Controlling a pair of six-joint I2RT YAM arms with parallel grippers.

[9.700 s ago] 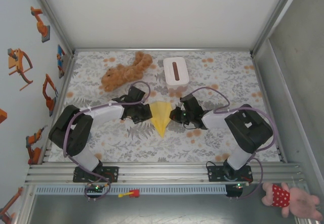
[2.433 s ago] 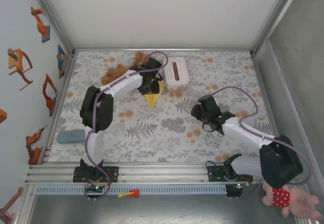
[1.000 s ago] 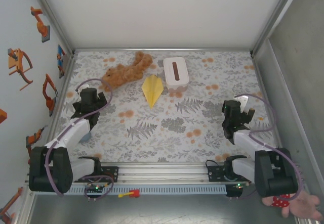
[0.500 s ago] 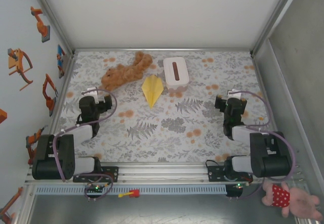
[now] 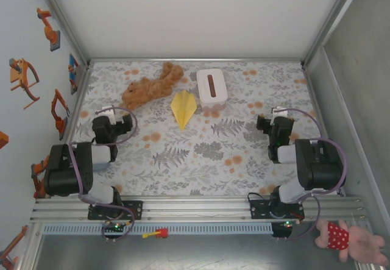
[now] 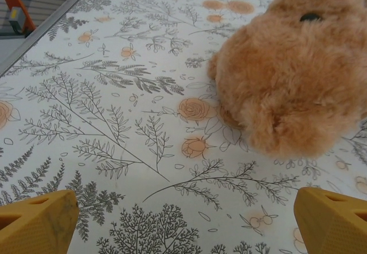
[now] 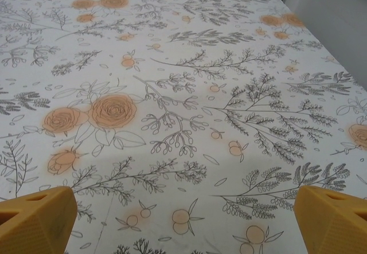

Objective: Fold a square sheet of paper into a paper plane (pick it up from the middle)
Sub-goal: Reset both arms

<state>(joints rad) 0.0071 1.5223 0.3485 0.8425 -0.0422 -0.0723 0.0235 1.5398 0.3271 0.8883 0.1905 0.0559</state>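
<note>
The yellow paper plane (image 5: 183, 108) lies flat on the flowered cloth, its nose towards the arms, just left of the white box (image 5: 211, 85). No unfolded sheet is in view. My left gripper (image 5: 111, 125) is pulled back at the left side of the table, open and holding nothing; its yellow fingertips (image 6: 37, 230) stand wide apart over bare cloth. My right gripper (image 5: 275, 125) is drawn back at the right side, open as well, with its fingertips (image 7: 34, 219) far apart above the cloth. Both grippers are well away from the plane.
A brown plush toy (image 5: 150, 86) lies at the back left, beside the plane, and it looms close ahead of the left gripper (image 6: 183, 239) as a brown plush toy (image 6: 292, 70). A pink plush (image 5: 350, 239) lies outside the frame at the bottom right.
Both arms let go of the plane, left it near the box and folded back to their sides. In the last half second their elbows moved a little towards the back of the table.
</note>
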